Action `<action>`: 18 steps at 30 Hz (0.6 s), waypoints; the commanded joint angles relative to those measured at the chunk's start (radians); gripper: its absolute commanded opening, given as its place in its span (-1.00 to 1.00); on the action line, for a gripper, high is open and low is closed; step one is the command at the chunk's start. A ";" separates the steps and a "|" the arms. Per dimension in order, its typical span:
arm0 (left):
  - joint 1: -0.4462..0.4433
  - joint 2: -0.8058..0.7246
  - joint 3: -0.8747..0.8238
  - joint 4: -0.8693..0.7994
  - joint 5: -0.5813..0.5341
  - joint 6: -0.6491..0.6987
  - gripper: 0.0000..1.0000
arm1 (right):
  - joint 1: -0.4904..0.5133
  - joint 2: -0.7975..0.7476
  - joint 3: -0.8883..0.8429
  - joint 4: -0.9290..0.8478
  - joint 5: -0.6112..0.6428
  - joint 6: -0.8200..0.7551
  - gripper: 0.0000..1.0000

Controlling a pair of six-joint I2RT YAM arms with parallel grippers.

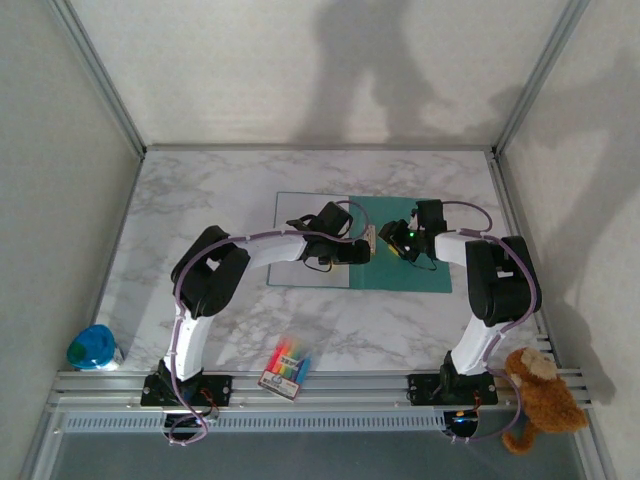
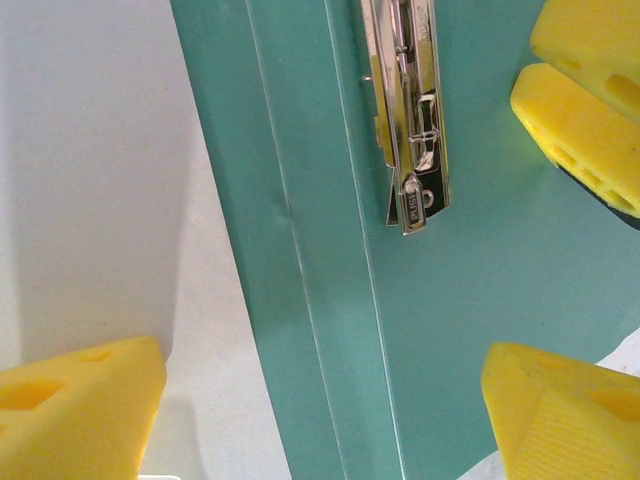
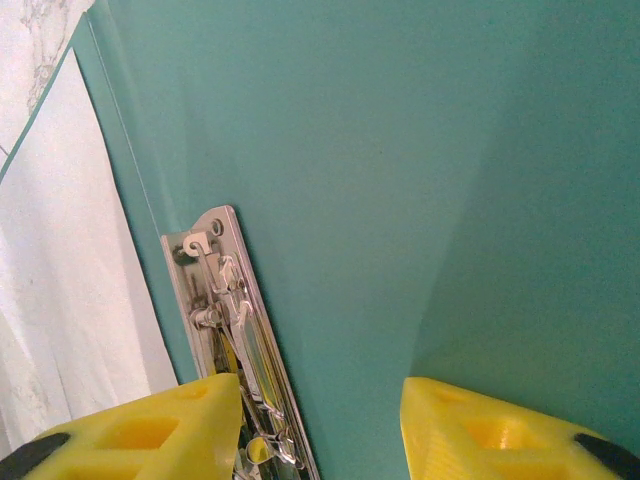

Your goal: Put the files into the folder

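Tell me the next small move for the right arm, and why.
Probably lower the right gripper onto the clip lever to press it open. The folder lies open, the clip looks closed, and the sheet lies beside the spine, not under the clip. The gripper is partly open, one finger over the clip's end.

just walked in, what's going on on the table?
Both arms are over the open teal folder, which lies flat mid-table. The left gripper hangs wide open astride the spine. The right gripper, jaws partly apart and holding nothing, sits at the metal clip with one finger over its end. A white sheet lies flat on the folder's left half, clear of the clip.
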 commanded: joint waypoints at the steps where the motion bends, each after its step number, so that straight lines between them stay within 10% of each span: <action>1: 0.011 -0.027 -0.008 -0.072 0.006 0.024 0.67 | -0.004 0.012 -0.004 -0.007 -0.004 0.003 -0.08; 18: 0.008 -0.077 0.157 -0.165 -0.134 0.030 0.67 | 0.029 0.043 0.015 0.014 -0.054 0.023 -0.08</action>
